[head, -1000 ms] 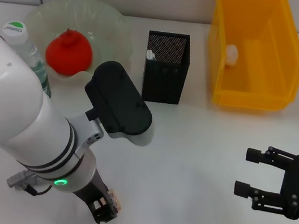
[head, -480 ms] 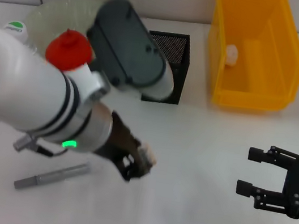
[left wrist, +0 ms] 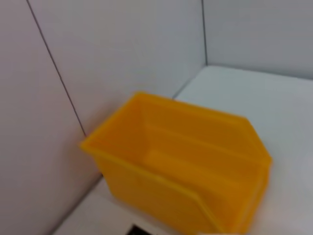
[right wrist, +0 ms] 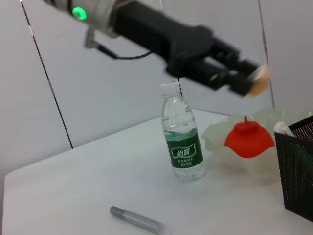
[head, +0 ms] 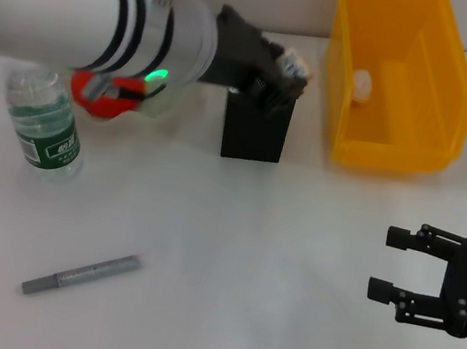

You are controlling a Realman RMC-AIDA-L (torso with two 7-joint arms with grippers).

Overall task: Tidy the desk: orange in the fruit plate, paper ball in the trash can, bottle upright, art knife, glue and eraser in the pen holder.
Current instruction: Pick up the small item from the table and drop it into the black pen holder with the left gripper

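The eraser [head: 298,66], clamped in the left pincer [head: 288,72], hangs just above the pen holder [head: 256,129] (near its far rim). Released off-centre, it could glance off that rim onto the tabletop [head: 246,257]. The right pincer [head: 390,265] hovers spread open, well apart.

This looks like a robot test bench in a lab rather than a real office: a plain white table [head: 294,238] stands against bare pale wall panels [right wrist: 122,88] with dark seams. Desk props are staged around the black mesh pen holder [head: 257,129]: a yellow plastic bin [head: 401,86] beside it and a water bottle [head: 44,125] and grey pen-like tool [head: 80,274] farther off.
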